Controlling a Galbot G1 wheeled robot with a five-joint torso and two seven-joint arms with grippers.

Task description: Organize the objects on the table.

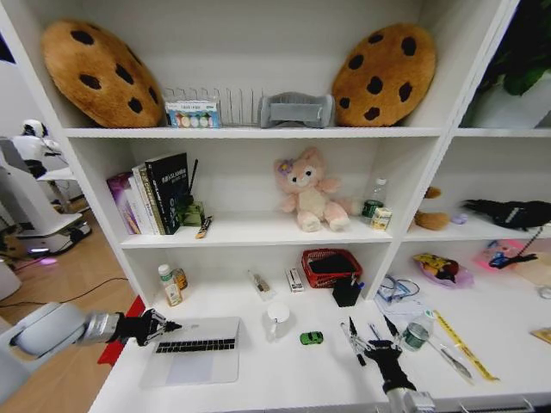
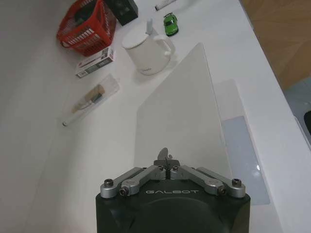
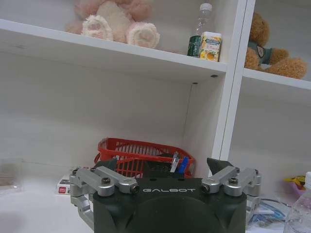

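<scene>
a white counter [image 1: 275, 379] under shelves holds scattered desk things; the silver laptop [image 1: 193, 351] lies partly open at the robot's left front, its long side running along the counter's front edge; the left pincer [image 1: 165, 326] reaches in from the left and sits at the laptop's left rear corner, right by the keyboard, its fingers drawn together to a point, and in the left wrist view it looks to be pinched on the edge of the pale lid, which rises tilted ahead of it; so the laptop lies directly before the left pincer, and that arm is by far the nearer; the white mug [image 1: 277, 319] and small green toy car [image 1: 311, 338] stand just right of the laptop; the right pincer [image 1: 377, 348] hovers at the right front with fingers spread wide and holding nothing, its tips beside the loose pens [image 1: 355, 339]; a yellow ruler [image 1: 461, 346] lies farther right.
</scene>
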